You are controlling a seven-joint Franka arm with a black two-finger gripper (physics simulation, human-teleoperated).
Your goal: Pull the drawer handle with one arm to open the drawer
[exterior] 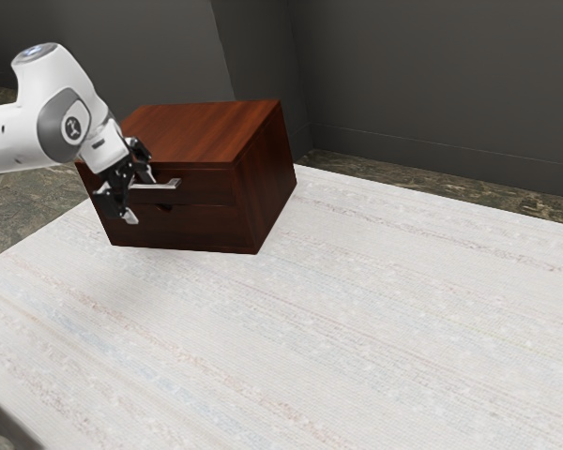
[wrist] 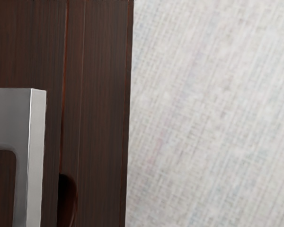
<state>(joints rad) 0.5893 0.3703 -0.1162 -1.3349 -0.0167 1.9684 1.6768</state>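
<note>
Your gripper (exterior: 136, 195) is at the front of the wooden cabinet (exterior: 216, 136), at the end of the silver drawer handle (exterior: 166, 185) nearer the exterior view's left. The fingers stand apart, 1 above the bar and 1 below it, and the lower one looks clear of the metal, so nothing is clamped. The bar's long axis runs level across the drawer front (exterior: 206, 186), crossing the gap between the fingers. The drawer looks flush with the cabinet, not yet opened. In the wrist view the handle (wrist: 20, 142) sits just under the hand. Close onto the bar, then pull straight out from the face over the table (exterior: 375, 319)
</note>
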